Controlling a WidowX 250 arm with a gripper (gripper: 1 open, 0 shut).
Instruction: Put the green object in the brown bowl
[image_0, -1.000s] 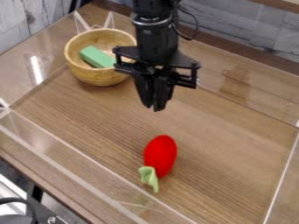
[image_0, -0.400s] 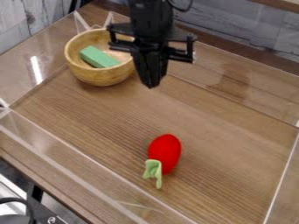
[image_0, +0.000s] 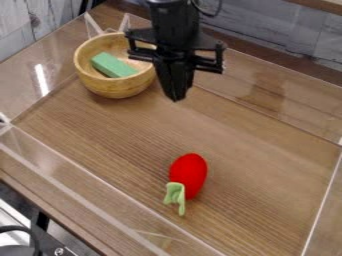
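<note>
Pincer (image_0: 175, 92) hangs pointing down just right of the brown bowl (image_0: 118, 64), jaws pressed together, nothing between them. A second back it hung lower and nearer the camera, over mid-table; since then it has drawn up and toward the bowl side. Green object (image_0: 111, 67), a flat block, lies inside the bowl, as it did a second ago. Judgement: placement is done, the arm merely clearing off. Red vegetable (image_0: 187, 174) with green stalk lies on the boards well apart from the bowl, shifted slightly. Wood-grain table (image_0: 254, 130), clear plastic walls (image_0: 80, 195) round it; grey stone-pattern backdrop behind.
</note>
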